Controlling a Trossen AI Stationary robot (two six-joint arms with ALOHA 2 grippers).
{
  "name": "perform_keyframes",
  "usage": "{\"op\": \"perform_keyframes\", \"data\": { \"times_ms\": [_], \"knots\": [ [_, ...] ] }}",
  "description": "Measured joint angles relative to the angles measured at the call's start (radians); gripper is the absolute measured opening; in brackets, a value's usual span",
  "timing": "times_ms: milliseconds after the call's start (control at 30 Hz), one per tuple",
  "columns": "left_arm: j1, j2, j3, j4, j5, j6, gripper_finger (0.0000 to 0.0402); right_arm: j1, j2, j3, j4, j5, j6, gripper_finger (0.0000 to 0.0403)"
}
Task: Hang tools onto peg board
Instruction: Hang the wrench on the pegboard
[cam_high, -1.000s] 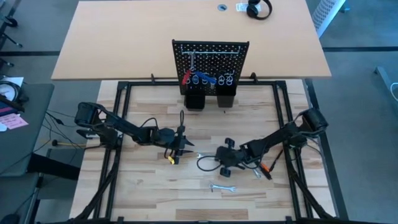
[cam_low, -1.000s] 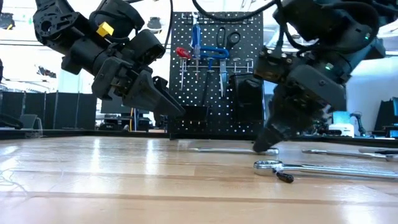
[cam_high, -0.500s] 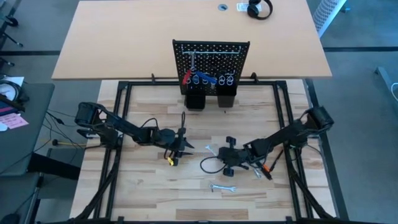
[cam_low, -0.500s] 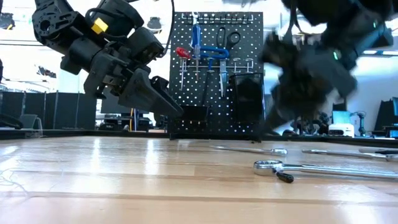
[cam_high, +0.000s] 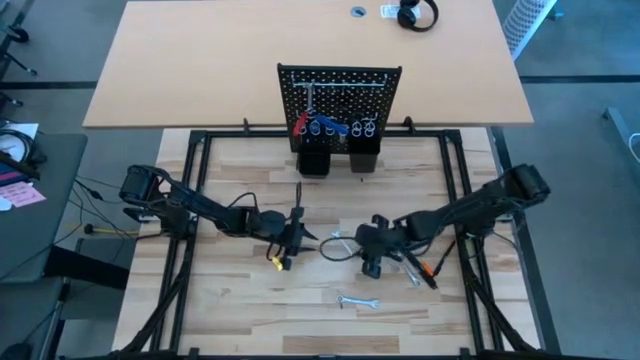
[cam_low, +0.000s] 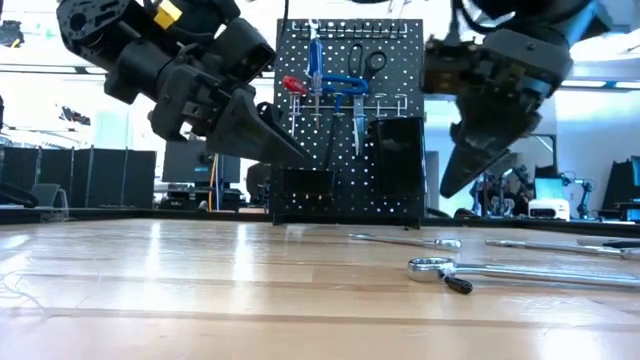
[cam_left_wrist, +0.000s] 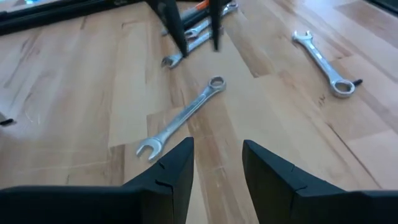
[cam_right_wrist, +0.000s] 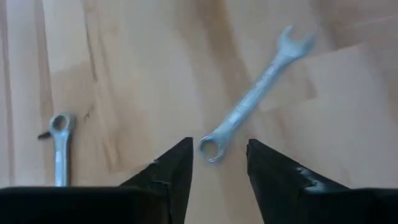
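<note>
Item: my right end effector (cam_right_wrist: 217, 165), fingers parted and empty, above a silver wrench (cam_right_wrist: 252, 96) on the desk (cam_right_wrist: 130, 74); second wrench (cam_right_wrist: 59, 146) at nine o'clock (my left end effector (cam_left_wrist: 217, 165) likewise parted, empty).

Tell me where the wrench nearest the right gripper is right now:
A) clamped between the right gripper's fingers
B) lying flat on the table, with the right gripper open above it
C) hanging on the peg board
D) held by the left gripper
B: the right wrist view shows the wrench lying flat on the table, beyond the spread fingers of the right gripper, which hold nothing.
</note>
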Motion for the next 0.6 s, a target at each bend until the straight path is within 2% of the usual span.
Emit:
{"op": "perform_keyframes", "data": {
  "times_ms": [133, 333, 600],
  "knots": [
    [0.000, 0.000, 0.002, -0.006, -0.014, -0.001, 0.0130, 0.003, 0.108, 0.109, -0.139, -0.042, -0.037, 0.0166],
    [0.000, 0.000, 0.002, -0.029, -0.015, -0.008, 0.0130, -0.013, 0.249, 0.253, -0.308, -0.037, -0.061, 0.0159],
    [0.000, 0.000, 0.002, -0.057, -0.014, -0.010, 0.0130, -0.031, 0.273, 0.341, -0.411, -0.040, -0.097, 0.0148]
  ]
}}
